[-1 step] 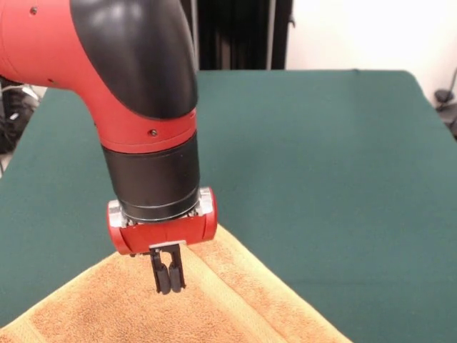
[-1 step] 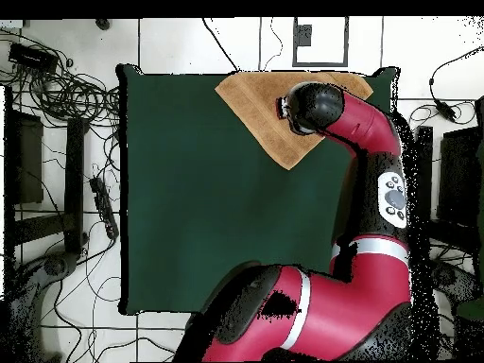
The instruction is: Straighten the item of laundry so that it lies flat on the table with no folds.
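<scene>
The counter is a broad spread of dark green cloth, most of it bare. The towel takes up only a small part, at the edge farthest from the robot's base. In the overhead view the towel sits askew against that edge, one corner pointing in toward the middle of the counter, with the arm reaching out over it.

In the front view a raised ridge runs diagonally down the cloth from just under the arm's wrist, and this looks like a fold or a turned-over hem.

The tool hangs straight down over the towel near its inward corner, close beside that ridge. Its two dark fingers are pressed together with nothing visibly between them. How high the tips are over the pile, or whether they touch it, is unclear.

Most of the towel lies away from the robot, beyond the tool, so any smoothing stroke would likely run along or across that ridge.
</scene>
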